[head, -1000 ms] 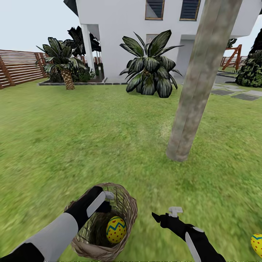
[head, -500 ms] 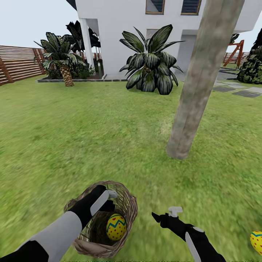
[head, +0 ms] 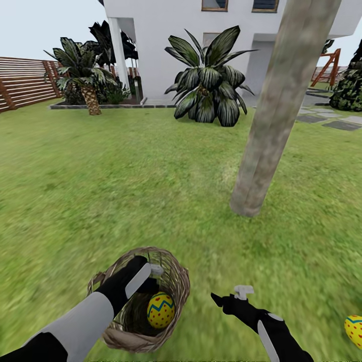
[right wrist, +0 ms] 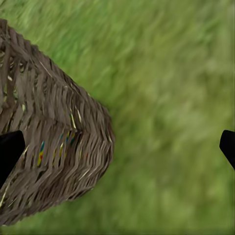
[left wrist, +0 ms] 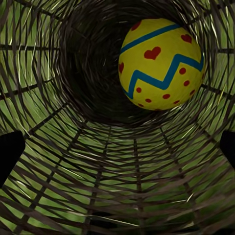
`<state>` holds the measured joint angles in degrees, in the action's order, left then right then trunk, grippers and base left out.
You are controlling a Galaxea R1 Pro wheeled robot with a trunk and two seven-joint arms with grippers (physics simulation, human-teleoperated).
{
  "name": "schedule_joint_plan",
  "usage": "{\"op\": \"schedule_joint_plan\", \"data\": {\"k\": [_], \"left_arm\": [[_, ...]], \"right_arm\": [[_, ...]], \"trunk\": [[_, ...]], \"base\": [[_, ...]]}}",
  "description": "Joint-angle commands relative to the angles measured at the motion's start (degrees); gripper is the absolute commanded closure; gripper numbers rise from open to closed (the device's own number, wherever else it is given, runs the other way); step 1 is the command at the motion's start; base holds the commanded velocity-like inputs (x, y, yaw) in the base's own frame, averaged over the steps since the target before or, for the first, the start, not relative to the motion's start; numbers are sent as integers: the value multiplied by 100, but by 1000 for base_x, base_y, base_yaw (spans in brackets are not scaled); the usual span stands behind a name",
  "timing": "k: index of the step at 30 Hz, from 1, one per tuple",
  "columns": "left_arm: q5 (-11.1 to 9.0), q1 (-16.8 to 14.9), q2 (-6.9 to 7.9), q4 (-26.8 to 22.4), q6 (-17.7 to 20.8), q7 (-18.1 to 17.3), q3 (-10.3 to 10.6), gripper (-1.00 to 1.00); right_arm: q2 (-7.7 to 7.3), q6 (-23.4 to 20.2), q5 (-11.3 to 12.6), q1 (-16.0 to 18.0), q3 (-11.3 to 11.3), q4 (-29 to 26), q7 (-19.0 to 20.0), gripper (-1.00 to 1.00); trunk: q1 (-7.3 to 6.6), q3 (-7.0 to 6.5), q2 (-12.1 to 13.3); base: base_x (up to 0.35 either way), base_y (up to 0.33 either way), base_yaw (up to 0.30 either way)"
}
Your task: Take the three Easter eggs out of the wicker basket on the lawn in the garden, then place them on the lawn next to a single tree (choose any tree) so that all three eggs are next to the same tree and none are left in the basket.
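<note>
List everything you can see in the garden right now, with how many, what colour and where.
Easter eggs: two in view, yellow with red dots and blue zigzag; one inside the basket, one on the grass at far right.
Wicker basket: one, tan, on the lawn.
Tree trunk: one, grey-brown, right of centre.
Broad-leaved plant: one, dark green, by the house.
House: one, white, behind.
Fence: brown, far left.
Left gripper: inside the basket, jaws open.
Right gripper: over grass, jaws open.
</note>
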<state>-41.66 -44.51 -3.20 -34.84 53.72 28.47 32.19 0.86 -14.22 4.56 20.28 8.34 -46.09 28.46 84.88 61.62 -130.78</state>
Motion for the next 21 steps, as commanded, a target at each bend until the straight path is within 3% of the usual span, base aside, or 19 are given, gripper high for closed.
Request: {"op": "schedule_joint_plan", "data": {"k": [1,9,21], "left_arm": [[-60,-5,4,-6,9,54,25,-100],[-82,-5,22,-13,2,69,31,-100],[-49,-5,30,-31,-69,73,33,-100]], "right_arm": [[5,-55,49,2,27,-6,28,-100],[3,-55,52,2,36,-6,28,-100],[2,-55,45,2,36,-6,28,-100]], "trunk": [[-1,14,-2],[-1,89,-2],[262,417,-483]], "base": [[0,0,0],[0,0,0],[0,0,0]]}}
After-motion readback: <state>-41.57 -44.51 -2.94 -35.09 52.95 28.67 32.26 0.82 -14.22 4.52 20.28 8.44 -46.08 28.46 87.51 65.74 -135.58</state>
